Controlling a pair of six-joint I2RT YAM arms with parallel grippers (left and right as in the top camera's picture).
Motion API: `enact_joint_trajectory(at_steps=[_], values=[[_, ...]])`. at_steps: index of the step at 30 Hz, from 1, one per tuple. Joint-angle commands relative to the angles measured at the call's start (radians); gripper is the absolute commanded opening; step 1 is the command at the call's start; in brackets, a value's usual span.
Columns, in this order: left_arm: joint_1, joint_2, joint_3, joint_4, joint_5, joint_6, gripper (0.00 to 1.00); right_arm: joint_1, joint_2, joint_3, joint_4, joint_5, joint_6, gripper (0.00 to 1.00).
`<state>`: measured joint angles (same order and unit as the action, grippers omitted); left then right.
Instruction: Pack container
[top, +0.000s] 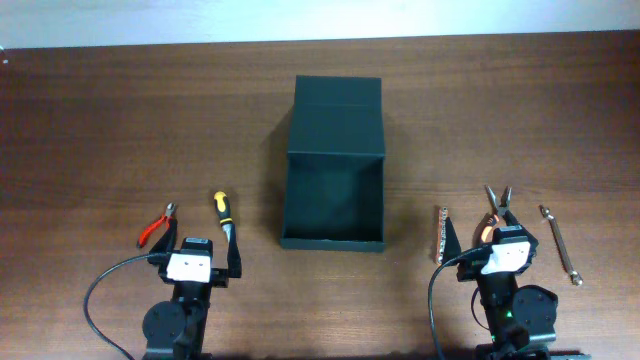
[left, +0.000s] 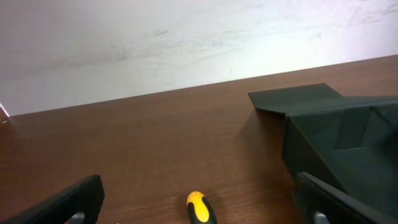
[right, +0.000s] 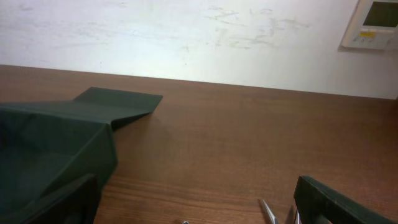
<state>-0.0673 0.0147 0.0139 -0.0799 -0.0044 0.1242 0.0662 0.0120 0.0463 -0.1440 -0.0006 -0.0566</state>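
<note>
The dark green-black container (top: 333, 232) stands open at the table's middle, its flat lid (top: 337, 103) folded back behind it. It also shows in the left wrist view (left: 339, 140) and the right wrist view (right: 53, 146). A yellow-and-black screwdriver (top: 222, 209) lies in front of my left gripper (top: 201, 255), which is open and empty; its handle tip shows between the fingers (left: 199, 207). Red-handled pliers (top: 155, 226) lie to its left. My right gripper (top: 490, 250) is open and empty over orange-handled needle-nose pliers (top: 495, 207), whose tips show in the right wrist view (right: 268, 210).
A strip of small silver bits lies left of the right gripper. A silver wrench (top: 560, 243) lies to its right. A white wall runs along the table's far edge (left: 186, 43), with a thermostat panel (right: 372, 22) at right.
</note>
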Motion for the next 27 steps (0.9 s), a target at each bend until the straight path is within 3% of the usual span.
enact_joint_trajectory(at_steps=[1,7,10,15,23,27], values=[[-0.004,-0.01,-0.005,-0.003,0.0,0.017,0.99,-0.001,-0.006,-0.014,0.007,-0.003,0.006,0.99],[-0.004,-0.01,-0.005,-0.003,0.003,0.011,0.99,-0.001,-0.006,-0.014,0.007,-0.014,0.035,0.99],[-0.004,-0.008,0.004,-0.014,0.008,-0.112,0.99,-0.001,-0.006,-0.013,0.006,-0.014,0.161,0.99],[-0.004,0.047,0.129,-0.18,0.106,-0.178,0.99,-0.001,0.041,0.061,-0.101,-0.101,0.242,0.99],[-0.004,0.554,0.588,-0.591,0.118,-0.177,0.99,-0.001,0.464,0.62,-0.587,-0.105,0.242,0.99],[-0.004,0.809,0.787,-0.781,0.116,-0.177,0.99,-0.001,0.71,0.927,-0.927,-0.104,0.242,0.99]])
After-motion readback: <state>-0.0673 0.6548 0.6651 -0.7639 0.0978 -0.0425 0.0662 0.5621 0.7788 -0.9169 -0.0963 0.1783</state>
